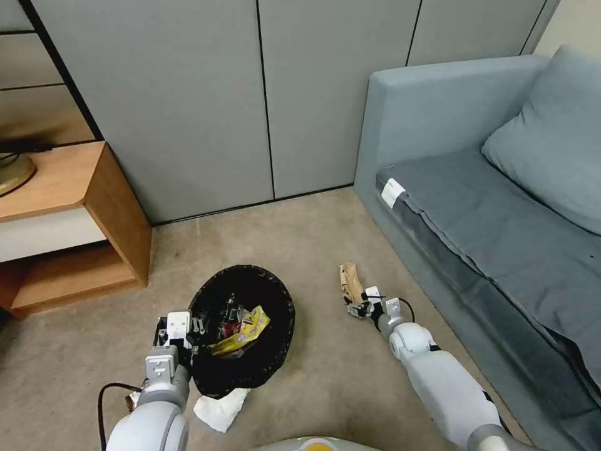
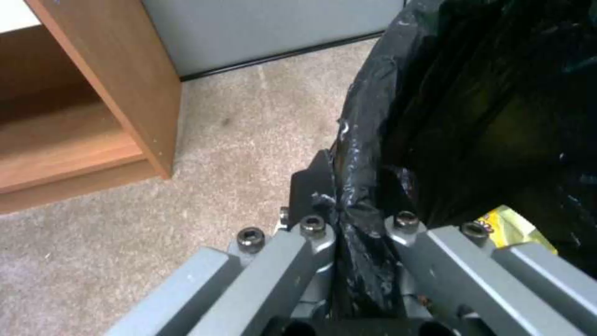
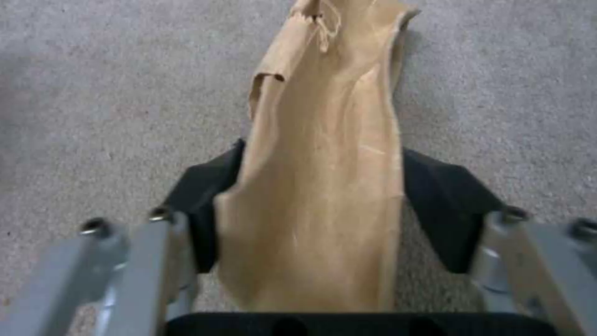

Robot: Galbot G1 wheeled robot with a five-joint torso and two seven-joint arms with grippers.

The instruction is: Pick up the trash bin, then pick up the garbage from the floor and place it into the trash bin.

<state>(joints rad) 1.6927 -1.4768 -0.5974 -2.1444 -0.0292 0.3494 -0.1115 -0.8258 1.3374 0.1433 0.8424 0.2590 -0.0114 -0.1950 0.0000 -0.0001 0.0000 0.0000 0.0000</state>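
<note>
Nearest the robot, a crumpled white paper wad (image 1: pixel 220 408) lies on the beige carpet floor (image 1: pixel 325 369), touching the near side of the round trash bin lined with a black plastic bag (image 1: pixel 275 351). The left hand (image 1: pixel 191 327) is pinched tight on that bin's bag-covered rim (image 2: pixel 348 205), on its left side; yellow and red wrappers (image 1: pixel 244 329) already lie inside.

To the right, the right hand (image 1: pixel 359 305) sits low at the floor with its black pads (image 3: pixel 445 210) apart on either side of the flattened brown paper bag (image 3: pixel 323 186). The bag runs lengthwise between them, its near end deep in the hand.

To do this step well, I judge the pads should close squarely across the bag's near end, low enough to catch both layers, without dragging on the carpet. The thin paper will likely flop once lifted, so raise it fully before swinging left over the bin's mouth.

Open carpet lies between bag and bin. The grey fabric sofa (image 1: pixel 451 207) stands near on the right, the wooden side cabinet (image 1: pixel 87 207) to the far left, and grey wall panels (image 1: pixel 206 100) beyond.
</note>
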